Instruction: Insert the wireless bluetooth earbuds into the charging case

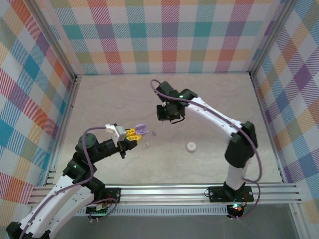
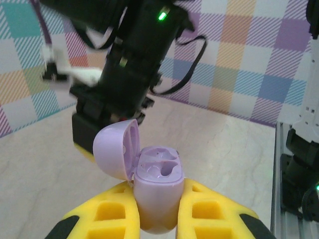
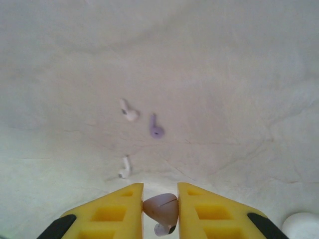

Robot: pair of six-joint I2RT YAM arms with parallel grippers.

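left claw point(image 2: 158, 200) grips one purple case point(image 2: 158, 175); right claw point(image 3: 160, 200) pinches one earbud point(image 3: 161, 209); three earbuds point(image 3: 129, 112) point(image 3: 156, 128) point(image 3: 124, 168) lie loose.

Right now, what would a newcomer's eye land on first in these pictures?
The purple charging case, lid flipped open, clamped in the left pincer above the table. Next, the right pincer pinching a pale purple earbud, with three loose earbuds lying on the table beneath it.
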